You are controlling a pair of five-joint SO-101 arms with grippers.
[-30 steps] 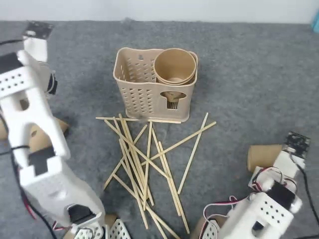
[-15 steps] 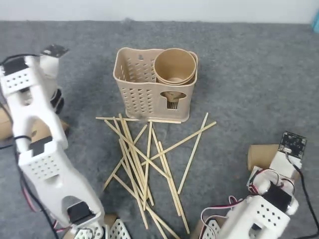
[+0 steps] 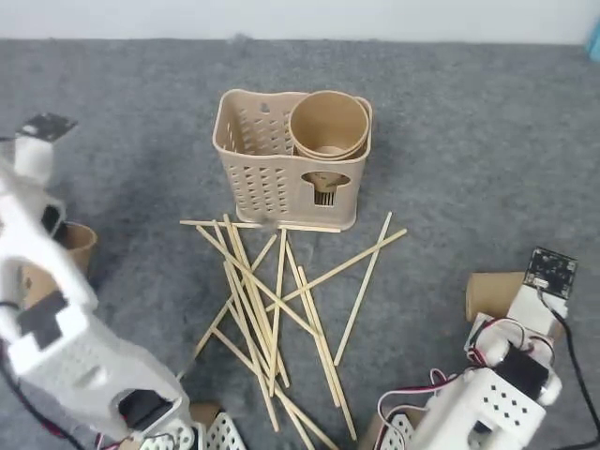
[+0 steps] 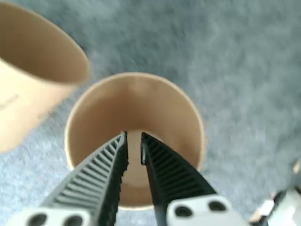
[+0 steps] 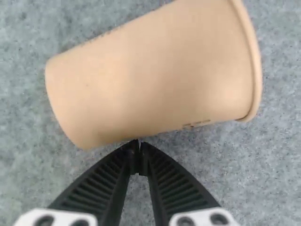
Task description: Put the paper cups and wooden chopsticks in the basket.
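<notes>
From the high view, the basket (image 3: 253, 178) stands at the far middle of the grey carpet (image 3: 469, 141) with stacked cups (image 3: 328, 124) in its right compartment. The wooden chopsticks (image 3: 272, 291) lie scattered and crossed just in front of it. An upright cup (image 3: 79, 242) sits at the left edge, right beside the left arm (image 3: 56, 347). A lying cup (image 3: 491, 293) rests on its side against the right arm (image 3: 506, 394), well apart from the basket. In the left wrist view, the left gripper (image 4: 133, 137) hangs over the upright cup (image 4: 155, 103), its tips inside the round mouth. Its ribbed black fingers are barely parted and hold nothing. The cup is plain tan paper with a thin rolled rim, and a second cup (image 4: 28, 94) lies tipped just beside it. In the right wrist view, the right gripper (image 5: 139, 147) has its fingers pressed together on nothing. The tips sit just at the side wall of the lying cup (image 5: 150, 80), near its base end. That cup is smooth and tan, tapering from its rolled rim to the narrower base
</notes>
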